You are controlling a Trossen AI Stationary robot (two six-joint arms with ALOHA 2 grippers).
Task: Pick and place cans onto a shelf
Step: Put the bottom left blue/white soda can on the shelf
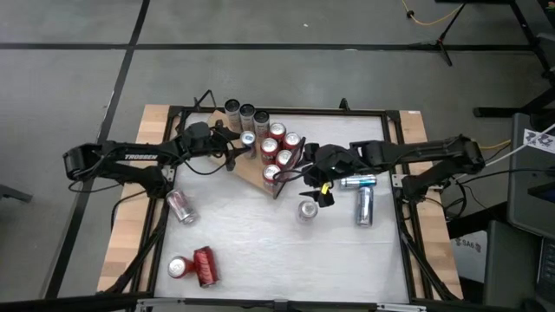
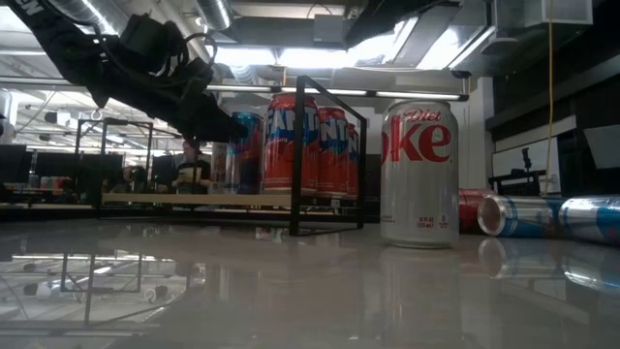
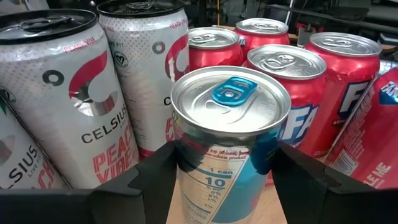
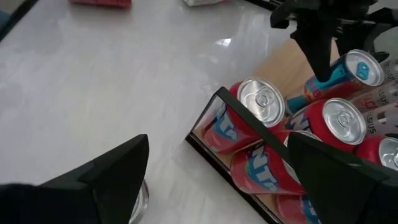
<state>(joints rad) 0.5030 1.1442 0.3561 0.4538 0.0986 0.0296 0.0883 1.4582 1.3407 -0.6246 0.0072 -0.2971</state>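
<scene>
The shelf (image 1: 250, 173), a wooden board with a black frame (image 2: 295, 155), lies at the table's back, left of centre, and several red cans (image 1: 279, 147) stand on it. My left gripper (image 1: 242, 144) reaches in from the left and is shut on a blue-and-silver can (image 3: 230, 124) near the board's middle, beside three white slim cans (image 1: 247, 111). My right gripper (image 1: 319, 192) hangs open off the shelf's right end, above an upright silver can (image 2: 418, 174) that it does not touch. My left gripper pinches the blue-and-silver can between its two fingers, one on each side of the can's wall (image 3: 186, 158), a little below the rim. The fingers come nearly level from the table's left. The can is upright over the board; whether its base rests there I cannot tell.
Two blue-and-silver cans (image 1: 362, 198) lie on their sides right of the silver can. On the left lie a red-and-silver can (image 1: 182, 208) and, near the front edge, two red cans (image 1: 195, 267). Between these groups the white tabletop (image 1: 260, 243) is bare.
</scene>
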